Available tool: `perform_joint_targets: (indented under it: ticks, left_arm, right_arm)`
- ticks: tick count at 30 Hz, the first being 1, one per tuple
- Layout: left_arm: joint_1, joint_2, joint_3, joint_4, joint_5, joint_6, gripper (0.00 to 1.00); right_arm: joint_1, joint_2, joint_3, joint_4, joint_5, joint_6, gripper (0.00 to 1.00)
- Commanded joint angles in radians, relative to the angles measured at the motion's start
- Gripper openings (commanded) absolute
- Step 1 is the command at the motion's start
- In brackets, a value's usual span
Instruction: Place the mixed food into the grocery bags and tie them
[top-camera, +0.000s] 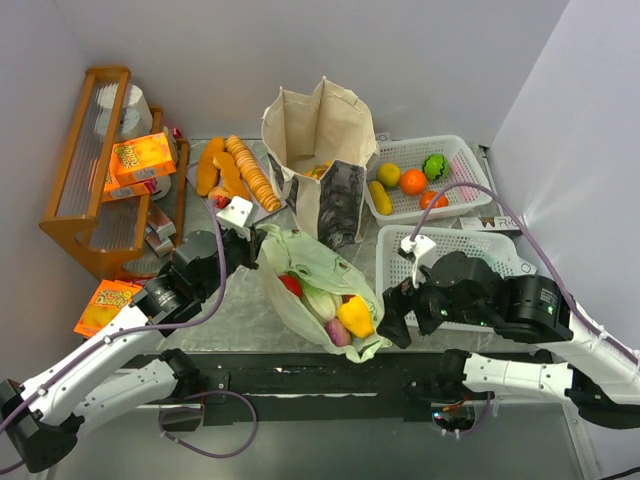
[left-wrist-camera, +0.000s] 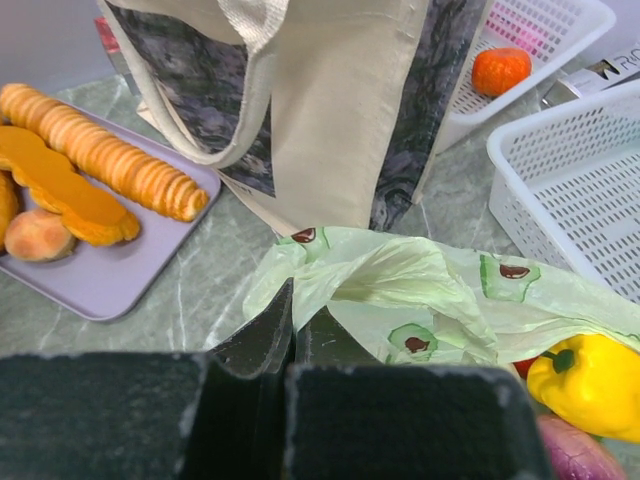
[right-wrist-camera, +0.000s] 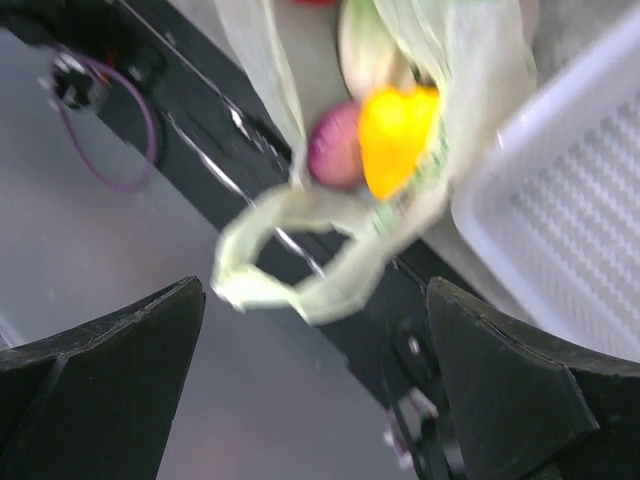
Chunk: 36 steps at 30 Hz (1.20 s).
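The pale-green plastic grocery bag (top-camera: 318, 268) lies on its side mid-table. It holds mixed food: a yellow pepper (top-camera: 355, 315), a red piece (top-camera: 291, 284) and a purple one (top-camera: 338, 333). My left gripper (top-camera: 254, 250) is shut on the bag's far-left edge; the left wrist view shows the film (left-wrist-camera: 400, 285) pinched between the fingertips of that gripper (left-wrist-camera: 293, 318). My right gripper (top-camera: 393, 328) stands open at the bag's near-right end. In the right wrist view a loop handle (right-wrist-camera: 300, 270) hangs just ahead of this gripper (right-wrist-camera: 315, 330), untouched. The beige canvas tote (top-camera: 318, 140) stands upright behind.
A far white basket (top-camera: 470, 160) holds fruit, and a second white basket (top-camera: 385, 265) sits under my right arm. A tray of bread loaves (top-camera: 235, 170) lies left of the tote. A wooden rack (top-camera: 95, 170) with orange boxes (top-camera: 140, 158) stands far left. A black rail (top-camera: 300, 375) runs along the near edge.
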Motion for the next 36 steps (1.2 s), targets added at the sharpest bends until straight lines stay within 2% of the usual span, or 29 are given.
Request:
perform_joint_targets:
  ticks: [1,7,12,17,24,29,32,36]
  left_arm:
    - [0.007,0.014,0.057,0.011,0.042,-0.036,0.01]
    - [0.007,0.022,0.055,0.018,0.042,-0.042,0.01]
    - [0.01,0.029,0.054,0.018,0.04,-0.042,0.01]
    - [0.012,0.039,0.057,0.017,0.043,-0.039,0.01]
    - [0.013,0.046,0.049,0.021,0.048,-0.039,0.01]
    - [0.015,0.068,0.054,0.018,0.057,-0.041,0.01]
    - [0.015,0.071,0.051,0.018,0.056,-0.041,0.01]
    - [0.016,0.08,0.049,0.021,0.05,-0.038,0.01]
  right_arm:
    - [0.003,0.004,-0.048,-0.104,-0.032,0.034,0.99]
    - [0.005,-0.033,-0.17,0.098,-0.13,0.002,0.99]
    - [0.009,-0.07,-0.263,0.175,-0.128,-0.01,0.99]
    - [0.012,-0.032,-0.312,0.252,-0.188,-0.012,0.98]
    - [0.052,-0.122,-0.312,0.321,-0.222,-0.02,0.99]
    - [0.061,-0.127,-0.325,0.369,-0.28,-0.078,0.99]
    - [0.072,-0.087,-0.308,0.34,-0.3,-0.113,0.99]
    - [0.136,-0.065,-0.302,0.286,-0.237,-0.135,0.98]
